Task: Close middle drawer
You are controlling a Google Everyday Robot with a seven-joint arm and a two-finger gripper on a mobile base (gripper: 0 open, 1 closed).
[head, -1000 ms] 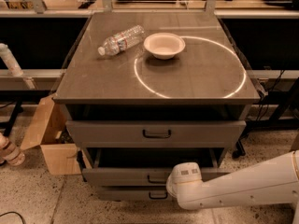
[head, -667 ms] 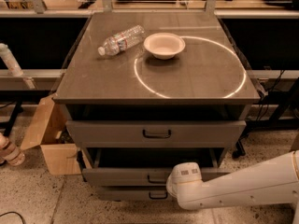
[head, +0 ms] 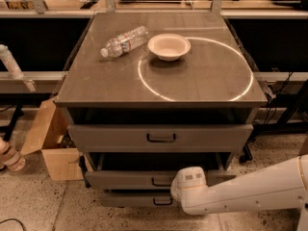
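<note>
The grey cabinet has three drawers. The middle drawer (head: pixel 125 178) stands pulled out a little, with its low front panel and small dark handle (head: pixel 161 182) facing me. My white arm (head: pixel 250 189) reaches in from the lower right. My gripper (head: pixel 179 186) is at the arm's rounded end, right against the middle drawer's front, just right of the handle. The wrist housing hides the gripper's tip.
The top drawer (head: pixel 161 137) sits above and the lowest drawer (head: pixel 144 199) below. A plastic bottle (head: pixel 124 41) lies on the cabinet top (head: pixel 202 76) beside a white bowl (head: pixel 169 46). An open cardboard box (head: pixel 50 143) stands on the floor at the left.
</note>
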